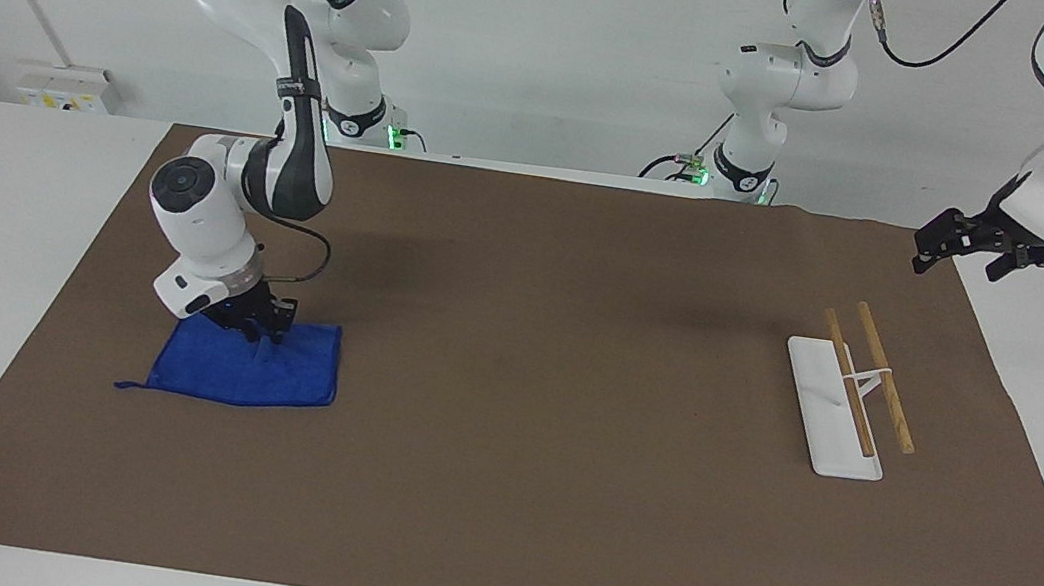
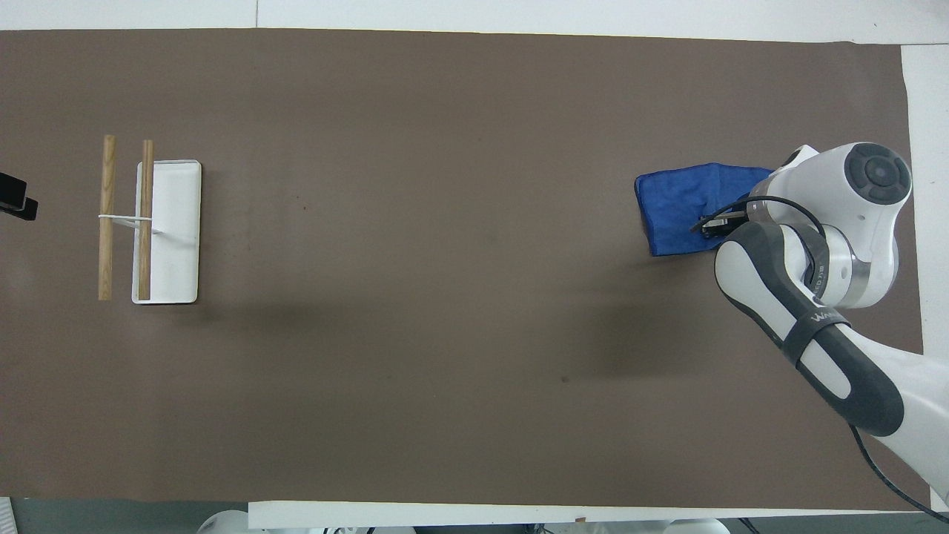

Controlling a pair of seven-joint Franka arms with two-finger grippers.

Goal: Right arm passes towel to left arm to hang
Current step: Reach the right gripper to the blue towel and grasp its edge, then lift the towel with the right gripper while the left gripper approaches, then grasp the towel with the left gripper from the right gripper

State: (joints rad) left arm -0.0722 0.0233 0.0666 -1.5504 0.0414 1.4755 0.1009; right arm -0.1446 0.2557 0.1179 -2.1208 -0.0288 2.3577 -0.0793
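Observation:
The blue towel (image 1: 269, 376) lies on the brown mat toward the right arm's end of the table, its edge nearest the robots bunched up. It also shows in the overhead view (image 2: 675, 204). My right gripper (image 1: 260, 331) is down on that edge and closing on the towel; in the overhead view (image 2: 704, 226) the arm hides part of the cloth. My left gripper (image 1: 958, 262) waits open and empty in the air over the mat's corner at the left arm's end; only its tip (image 2: 15, 202) shows in the overhead view.
A towel rack with a white base (image 1: 834, 410) and two wooden rods (image 1: 884, 376) stands toward the left arm's end; it also shows in the overhead view (image 2: 169, 230). The brown mat (image 1: 563, 440) covers most of the table.

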